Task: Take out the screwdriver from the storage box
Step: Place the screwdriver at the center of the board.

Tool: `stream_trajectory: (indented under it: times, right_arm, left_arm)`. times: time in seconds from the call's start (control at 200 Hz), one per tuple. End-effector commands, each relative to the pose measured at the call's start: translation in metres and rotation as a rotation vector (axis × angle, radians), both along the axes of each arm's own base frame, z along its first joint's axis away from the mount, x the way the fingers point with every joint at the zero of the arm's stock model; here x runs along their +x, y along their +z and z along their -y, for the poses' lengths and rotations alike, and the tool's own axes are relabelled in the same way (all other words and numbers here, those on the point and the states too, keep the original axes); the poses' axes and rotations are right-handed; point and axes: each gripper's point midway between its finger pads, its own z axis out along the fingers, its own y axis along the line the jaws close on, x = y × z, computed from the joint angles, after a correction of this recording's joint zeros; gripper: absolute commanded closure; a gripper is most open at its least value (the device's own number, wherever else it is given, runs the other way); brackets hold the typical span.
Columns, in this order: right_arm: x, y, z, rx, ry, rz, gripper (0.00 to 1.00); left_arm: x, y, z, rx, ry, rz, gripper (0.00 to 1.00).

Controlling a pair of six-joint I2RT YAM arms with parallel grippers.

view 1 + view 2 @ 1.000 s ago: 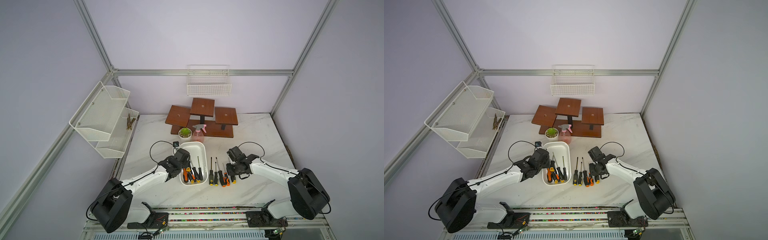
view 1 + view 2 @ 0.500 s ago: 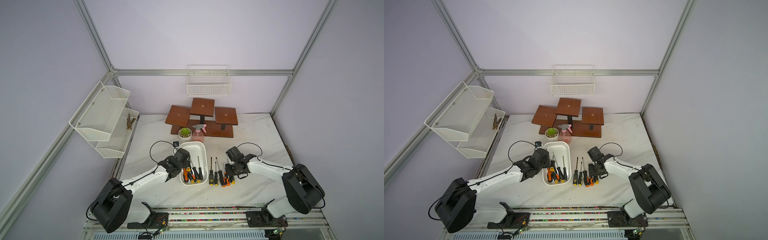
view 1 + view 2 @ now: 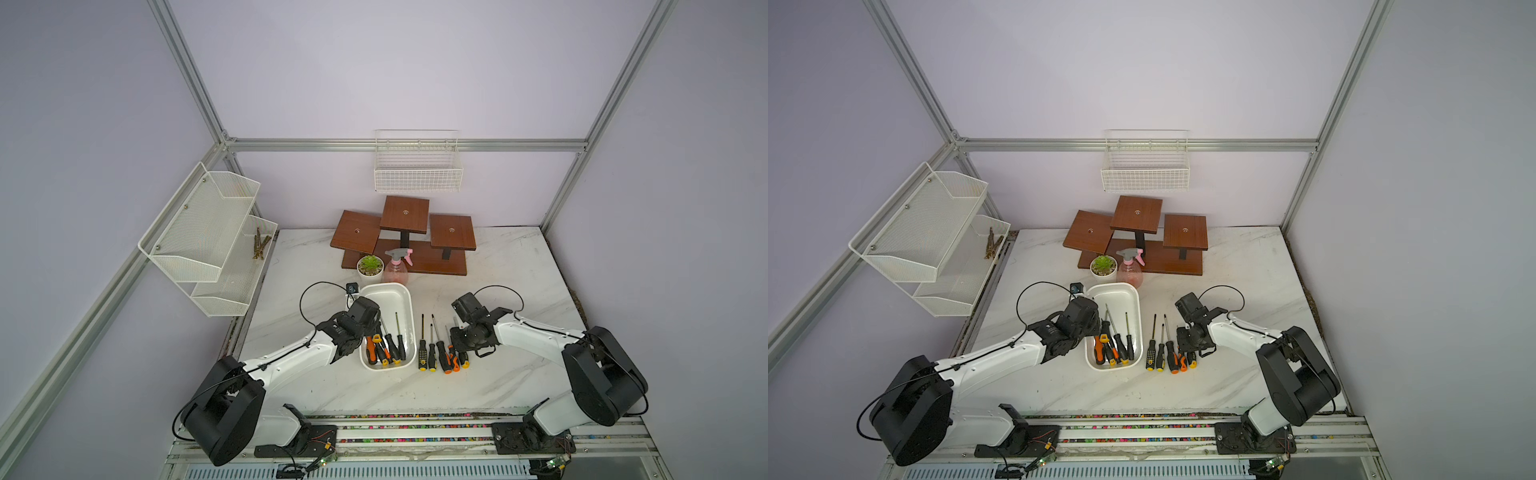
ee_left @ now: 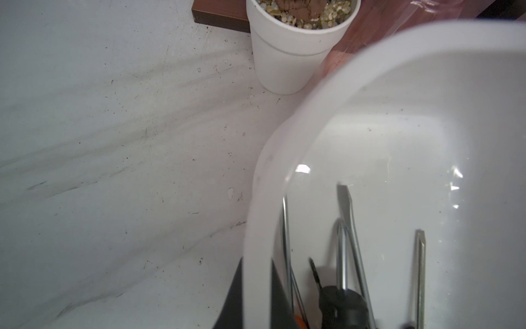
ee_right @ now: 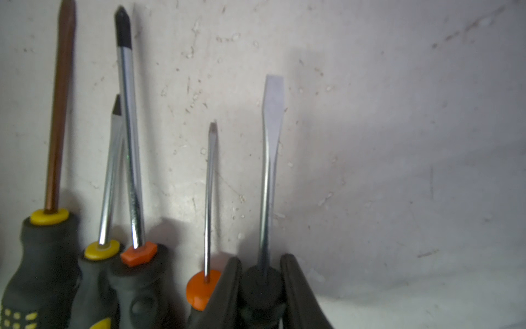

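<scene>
The white storage box (image 3: 386, 286) (image 3: 1115, 286) lies at the table's middle front, with several screwdrivers (image 3: 400, 345) and orange-handled tools in its near end. My left gripper (image 3: 362, 332) (image 4: 257, 267) is shut on the box's left rim (image 4: 259, 199), one finger inside the wall and one outside. To the right of the box, several screwdrivers (image 3: 432, 353) lie in a row on the table. At the right end of that row my right gripper (image 3: 462, 351) (image 5: 261, 262) is shut on the black handle of a flat-blade screwdriver (image 5: 269, 171), low over the marble.
A small potted plant (image 3: 370, 266) and a pink spray bottle (image 3: 397, 268) stand just behind the box. A stepped wooden stand (image 3: 405, 232) is at the back. White wire baskets hang on the left wall (image 3: 208, 232) and on the back wall (image 3: 417, 170).
My right arm has edged slightly left toward the row of screwdrivers. The left arm and the box have not moved.
</scene>
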Motion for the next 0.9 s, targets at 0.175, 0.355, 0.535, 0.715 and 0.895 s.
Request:
stream_trajectory:
  times: [0.175,0.355,0.535,0.715,0.895]
  right_arm:
    - [0.0035,-0.0080,-0.0007,-0.001,0.003,-0.010,0.88]
    - [0.0038,-0.0083,-0.0005,-0.003,0.003,-0.009,0.83]
    - [0.0043,-0.0086,0.0003,-0.002,0.000,-0.008,0.76]
    - [0.0047,-0.0078,-0.0003,0.001,0.000,-0.006,0.72]
    - [0.0049,-0.0080,0.0012,0.002,-0.005,-0.005,0.69]
  left_arm:
    - [0.0082,0.0101,0.0002,-0.017,0.011,0.056,1.00]
    - [0.0089,0.0116,0.0007,-0.019,0.011,0.059,1.00]
    - [0.0088,0.0125,0.0000,-0.016,0.012,0.060,1.00]
    - [0.0089,0.0121,-0.0003,-0.016,0.014,0.059,1.00]
    - [0.0090,0.0119,0.0005,-0.016,0.011,0.058,1.00]
